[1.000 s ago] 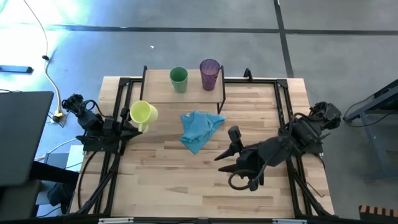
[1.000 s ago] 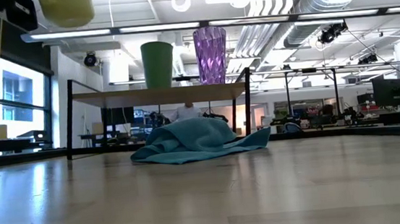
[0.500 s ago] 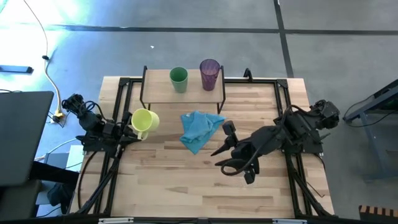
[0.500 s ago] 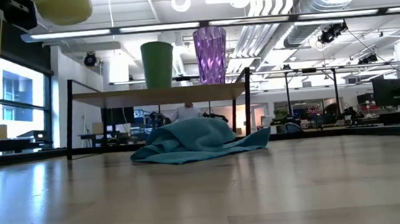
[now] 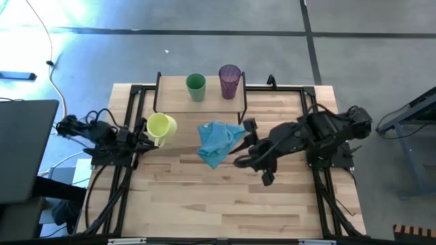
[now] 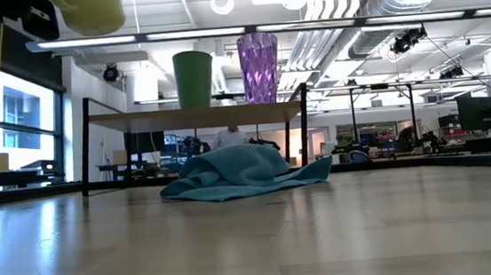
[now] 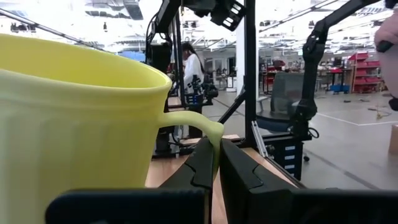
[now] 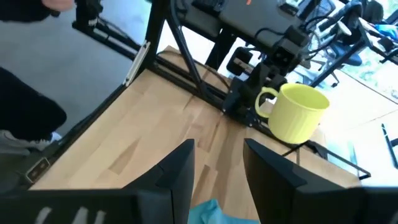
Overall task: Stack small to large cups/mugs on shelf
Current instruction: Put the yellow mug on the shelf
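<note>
Your left hand [image 5: 141, 133] is gripping the yellow mug [image 5: 159, 126] by its handle, fingers [image 7: 205, 165] pinched together on that thin loop, and it is carrying the mug in the air near the left end of the shelf [image 5: 178, 105], above the surface [image 5: 204, 197]. That narrow handle grip is the main worry: the mug's weight is hanging off to one side, so it may be swinging or twisting in the fingers as you travel, and a tilted mug would likely be catching its base on the shelf edge or landing crooked. The green cup [image 5: 195, 86] and the purple tumbler [image 5: 229, 80] are standing upright side by side on the shelf, close but apart, both looking empty from above; the yellow mug is showing nothing inside either. Coming in too low or too far along the board, you risk bumping the green cup and toppling it into the tumbler. Your right hand [image 5: 246, 150] is hovering with its fingers [image 8: 177, 165] apart just beside the blue cloth [image 5: 216, 141], which is lying crumpled on the surface in front of the shelf; a careless sweep there could be dragging the cloth against the shelf legs.
</note>
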You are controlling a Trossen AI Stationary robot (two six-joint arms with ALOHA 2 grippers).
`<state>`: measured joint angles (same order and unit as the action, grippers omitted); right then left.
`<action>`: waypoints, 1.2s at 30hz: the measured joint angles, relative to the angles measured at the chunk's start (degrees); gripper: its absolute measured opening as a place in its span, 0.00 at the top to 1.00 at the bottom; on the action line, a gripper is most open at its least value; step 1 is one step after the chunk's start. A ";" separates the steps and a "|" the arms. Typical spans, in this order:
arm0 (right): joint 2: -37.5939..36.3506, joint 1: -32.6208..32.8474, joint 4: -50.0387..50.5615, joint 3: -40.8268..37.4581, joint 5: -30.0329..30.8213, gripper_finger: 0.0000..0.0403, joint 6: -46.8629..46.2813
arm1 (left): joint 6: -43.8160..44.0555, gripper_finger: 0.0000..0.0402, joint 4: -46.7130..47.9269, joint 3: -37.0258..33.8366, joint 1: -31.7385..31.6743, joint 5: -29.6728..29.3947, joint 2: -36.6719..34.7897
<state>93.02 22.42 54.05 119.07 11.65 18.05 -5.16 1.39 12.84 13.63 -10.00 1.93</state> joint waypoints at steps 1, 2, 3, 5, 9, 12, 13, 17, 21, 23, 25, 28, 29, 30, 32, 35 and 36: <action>-0.57 -0.10 0.01 0.00 -0.16 0.68 -0.20 | 0.21 1.00 -0.14 0.00 -1.67 1.73 0.00; -1.02 -0.13 0.00 0.00 -0.20 0.68 -0.36 | 0.51 1.00 -0.31 0.00 -3.30 3.40 0.00; -1.37 -0.13 -0.12 0.02 -0.19 0.68 -0.47 | 0.54 1.00 -0.39 0.00 -4.82 5.09 0.00; -1.71 -0.13 0.05 0.02 -0.23 0.68 -0.52 | 0.97 1.00 -0.41 0.00 -7.96 8.33 0.00; -1.64 -0.11 0.63 0.02 -0.42 0.68 -0.87 | 2.15 1.00 -0.44 0.00 -13.73 14.10 0.02; -1.84 -0.22 -2.00 -2.32 -1.42 0.68 -1.05 | 3.01 1.00 -1.17 0.00 -17.49 18.11 0.12; -2.22 -0.31 -3.90 -4.54 -2.18 0.68 -0.23 | 3.35 1.00 -1.65 0.02 -18.56 19.19 0.22; -6.36 -0.31 -15.66 -16.53 -3.92 0.68 2.97 | 4.48 1.00 -1.70 0.02 -22.00 20.84 0.25; -13.42 -1.09 -28.66 -28.80 -4.77 0.68 4.79 | 5.03 1.00 -2.22 0.02 -24.68 20.42 0.24; -16.95 -1.55 -33.95 -34.92 -5.63 0.68 4.93 | 5.30 1.00 -2.87 0.02 -26.09 19.58 0.24; -20.34 -1.86 -38.67 -40.25 -5.91 0.68 4.93 | 5.49 1.00 -3.73 0.02 -27.59 19.58 0.31; -24.66 -2.16 -43.71 -47.18 -6.02 0.68 4.87 | 6.07 1.00 -4.90 0.02 -29.74 20.06 1.33; -25.75 -2.46 -44.80 -49.31 -6.22 0.68 4.59 | 6.28 1.00 -5.49 0.03 -30.46 20.34 2.10; -26.78 -2.69 -45.75 -51.36 -6.21 0.68 4.07 | 6.53 1.00 -5.75 0.07 -31.17 20.84 2.99; -28.54 -3.50 -47.69 -54.72 -6.16 0.68 3.22 | 6.96 1.00 -7.08 0.07 -32.75 22.06 5.50; -30.44 -4.24 -50.04 -58.40 -6.23 0.68 2.22 | 7.49 1.00 -11.26 0.04 -35.32 24.18 10.06; -30.77 -4.39 -50.55 -59.33 -6.39 0.68 1.72 | 7.89 1.00 -12.80 0.05 -36.29 25.14 11.57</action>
<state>62.26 18.03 3.50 59.74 5.27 19.77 2.73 -11.41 12.89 -22.66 15.14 13.50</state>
